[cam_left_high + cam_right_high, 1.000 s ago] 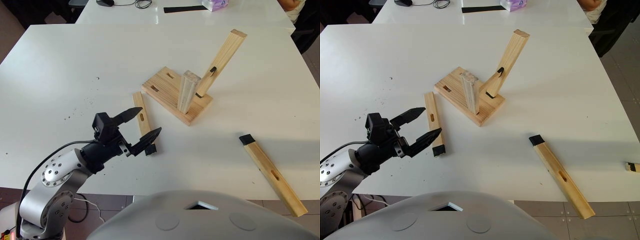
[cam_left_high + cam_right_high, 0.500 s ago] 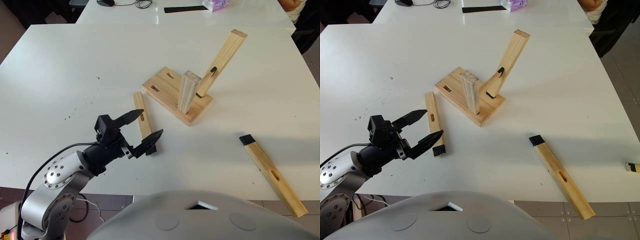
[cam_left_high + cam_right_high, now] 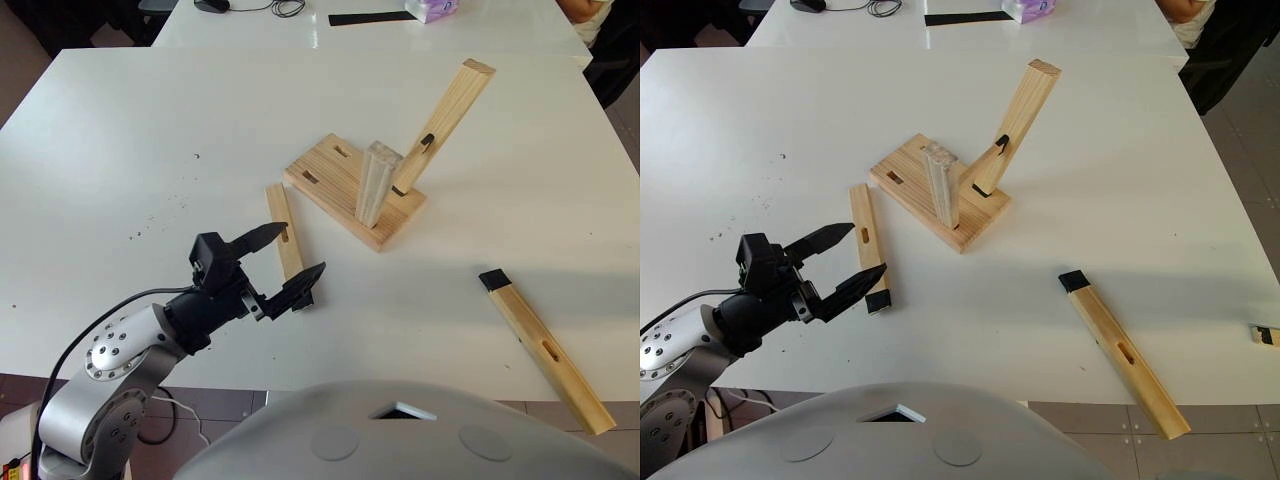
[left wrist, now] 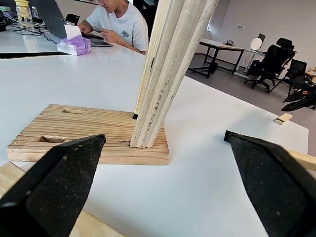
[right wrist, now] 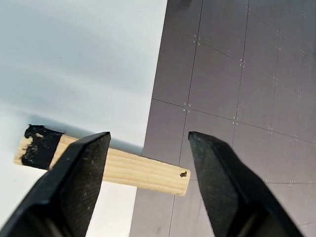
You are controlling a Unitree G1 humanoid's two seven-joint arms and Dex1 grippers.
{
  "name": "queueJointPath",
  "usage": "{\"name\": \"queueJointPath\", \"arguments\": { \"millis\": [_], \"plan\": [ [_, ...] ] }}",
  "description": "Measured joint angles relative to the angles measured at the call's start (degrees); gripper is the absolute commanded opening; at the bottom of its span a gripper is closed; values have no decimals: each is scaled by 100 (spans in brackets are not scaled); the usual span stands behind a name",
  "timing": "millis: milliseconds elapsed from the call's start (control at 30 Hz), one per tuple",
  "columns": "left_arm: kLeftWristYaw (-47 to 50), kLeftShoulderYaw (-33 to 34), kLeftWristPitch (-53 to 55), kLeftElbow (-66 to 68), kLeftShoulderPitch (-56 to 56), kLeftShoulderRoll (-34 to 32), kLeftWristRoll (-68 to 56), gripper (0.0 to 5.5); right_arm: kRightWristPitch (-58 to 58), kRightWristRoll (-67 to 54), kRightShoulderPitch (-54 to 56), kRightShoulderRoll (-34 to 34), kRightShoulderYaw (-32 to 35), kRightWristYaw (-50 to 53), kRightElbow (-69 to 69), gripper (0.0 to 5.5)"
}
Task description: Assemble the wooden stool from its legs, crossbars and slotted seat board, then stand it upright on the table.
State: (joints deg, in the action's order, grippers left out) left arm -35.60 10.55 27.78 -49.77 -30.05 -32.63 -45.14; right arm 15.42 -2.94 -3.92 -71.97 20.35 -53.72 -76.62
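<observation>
Now the seat board (image 3: 335, 178) lies flat near the middle of the tabletop (image 3: 150, 130) with two legs set in it: an upright leg (image 3: 375, 185) at its near side and a tilted leg (image 3: 448, 118) leaning away to the far right. A loose leg (image 3: 283, 225) lies flat just left of the board, its long axis running far to near, black-capped end nearest. The left gripper (image 3: 300, 250) hovers at that capped end, its fingers (image 4: 54, 182) spread wide and holding nothing; contact with the wood I cannot tell. A second loose leg (image 3: 545, 348) lies well apart on the right, pointing to the near right corner – its far end is black. The right gripper (image 5: 148, 140) has its fingers (image 5: 74, 187) apart above a short piece (image 5: 123, 170) that overhangs the tabletop edge over the floor (image 5: 237, 74).
</observation>
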Motion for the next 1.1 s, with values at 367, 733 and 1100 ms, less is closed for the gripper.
{"name": "queueJointPath", "arguments": {
  "millis": [367,733,1100],
  "plan": [
    [6,-75,-107,-48,-74,6,13,462,243,429,-209,-45,-363,159,-20,293],
    [5,-115,-107,-46,-24,-54,10,462,410,539,-196,-43,-506,148,-9,293],
    [5,-117,-107,-51,-65,-61,7,462,431,568,56,-36,-660,93,9,293]
  ]
}}
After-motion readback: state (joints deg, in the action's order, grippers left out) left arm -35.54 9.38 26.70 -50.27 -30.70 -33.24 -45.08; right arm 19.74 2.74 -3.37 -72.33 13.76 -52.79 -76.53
